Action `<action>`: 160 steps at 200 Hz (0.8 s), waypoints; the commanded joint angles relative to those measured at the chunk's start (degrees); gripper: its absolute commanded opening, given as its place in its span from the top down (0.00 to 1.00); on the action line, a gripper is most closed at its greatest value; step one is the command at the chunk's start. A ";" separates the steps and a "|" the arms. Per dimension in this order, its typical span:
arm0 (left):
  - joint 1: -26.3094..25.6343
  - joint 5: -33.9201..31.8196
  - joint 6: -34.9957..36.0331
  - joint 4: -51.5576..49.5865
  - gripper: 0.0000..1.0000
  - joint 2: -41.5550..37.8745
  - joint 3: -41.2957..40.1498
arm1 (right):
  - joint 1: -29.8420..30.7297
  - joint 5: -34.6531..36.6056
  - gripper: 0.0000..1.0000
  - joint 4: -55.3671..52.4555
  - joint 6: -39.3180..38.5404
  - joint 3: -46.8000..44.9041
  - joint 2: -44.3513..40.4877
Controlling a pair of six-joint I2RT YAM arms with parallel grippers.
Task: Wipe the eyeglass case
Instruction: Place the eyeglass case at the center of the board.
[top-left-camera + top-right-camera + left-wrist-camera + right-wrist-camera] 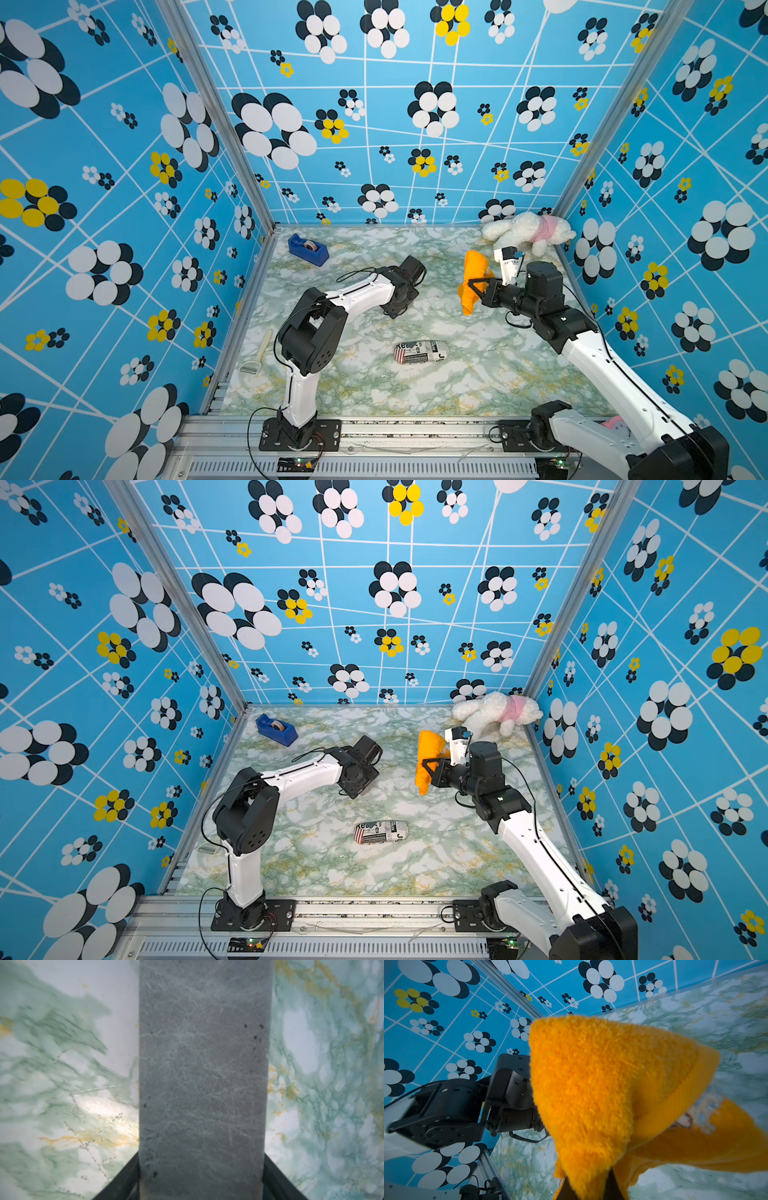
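Note:
The eyeglass case (421,352) (381,832), an oblong case with newspaper print, lies flat on the marble table, near the front and between the two arms. Nothing touches it. My right gripper (471,286) (588,1188) is raised at the back right and shut on an orange fluffy cloth (473,270) (591,1084), which hangs folded from it. My left gripper (395,311) points down at the table, behind and left of the case. In the left wrist view a grey felt-like slab (203,1064) sits between its dark fingers (124,1176) and hides their tips. Both top views hide the slab.
A blue tape dispenser (308,249) sits at the back left. A white plush dog (523,232) lies in the back right corner, just behind the cloth. A pale peeler (257,353) lies by the left wall. Patterned blue walls close three sides.

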 commanded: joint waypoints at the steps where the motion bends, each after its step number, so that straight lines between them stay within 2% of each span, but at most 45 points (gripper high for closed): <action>1: -1.39 -0.37 -9.75 2.19 0.99 1.33 -0.60 | -0.19 -0.42 1.00 1.85 0.06 -1.00 -2.87; 18: -2.59 -0.66 -11.17 2.67 0.96 3.01 1.03 | -0.14 0.47 1.00 2.13 -0.99 -2.17 -3.63; 43: -4.85 -1.80 -11.91 -2.97 0.87 4.75 5.66 | -0.17 1.02 1.00 2.49 -1.07 -2.68 -2.97; 70: -6.12 0.31 -12.56 -3.76 0.74 7.15 7.25 | -0.22 1.30 1.00 5.19 0.84 -4.45 -3.89; 88: -6.51 1.37 -12.14 -4.32 0.70 9.32 9.68 | -0.25 1.71 1.00 5.53 2.00 -5.16 -4.30; 106: -6.75 1.66 -10.93 -7.30 0.58 11.42 13.40 | -0.23 1.18 1.00 4.84 2.07 -4.76 -4.38; 113: -6.72 2.03 -10.52 -7.93 0.50 11.93 14.22 | -0.26 1.16 1.00 4.27 1.66 -4.44 -4.39; 160: -6.32 5.30 -6.79 -5.67 0.24 12.59 14.18 | -0.23 1.64 1.00 2.16 0.12 -2.77 -4.44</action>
